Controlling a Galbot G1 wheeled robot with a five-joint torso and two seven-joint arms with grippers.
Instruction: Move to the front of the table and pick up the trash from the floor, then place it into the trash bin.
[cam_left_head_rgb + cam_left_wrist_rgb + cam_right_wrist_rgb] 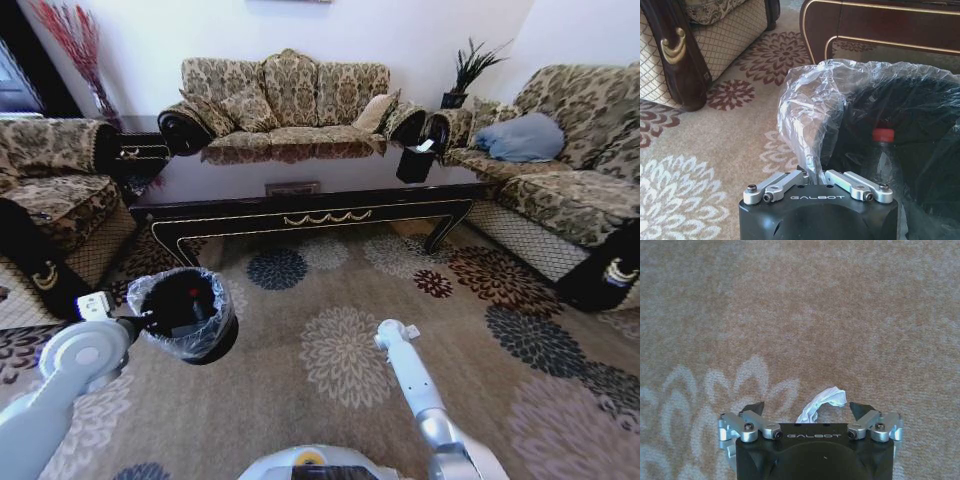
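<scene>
A crumpled white tissue [822, 403] lies on the flowered carpet [800, 315], right between the spread fingers of the right claw [808, 410]. Those fingers stand wide apart with nothing in them. The claw seems to be held that way so the tissue sits centred in the gap, ready to be closed on. In the head view the right arm reaches down toward the carpet in front of the robot, to the right of the trash bin [186, 312].

The bin, black and lined with a crinkled clear plastic bag [810, 105], is at the robot's left front, near the left end of the desk [310, 208]. Inside it a clear plastic bottle with a red cap [883, 136] stands nearly upright, so part of the trash looks to be already disposed of.

The left claw [818, 176] is pinched shut on a fold of the bag at the bin's rim. My guess is that this grip steadies the bin and keeps its mouth open and close by, so the tissue has only a short trip. I cannot tell whether the bin rests on the carpet or is lifted.

Beyond the desk stands a patterned sofa [290, 100].
</scene>
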